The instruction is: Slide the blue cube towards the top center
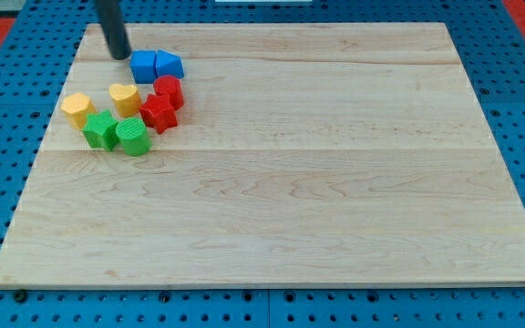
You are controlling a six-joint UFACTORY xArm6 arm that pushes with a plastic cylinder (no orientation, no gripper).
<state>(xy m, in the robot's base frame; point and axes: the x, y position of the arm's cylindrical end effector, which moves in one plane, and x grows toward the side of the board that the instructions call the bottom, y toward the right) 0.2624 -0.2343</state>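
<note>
blue cube [142, 65] sits just right of my tip [119, 55].

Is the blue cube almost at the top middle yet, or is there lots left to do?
Lots left. Nothing looks done yet: the blue cube sits near the board's top left, touching a second blue block on its right. In hand: my tip is right beside the cube's left side, placed to push it toward the view's right. Left to do: slide it along the wooden board to the top center.
</note>
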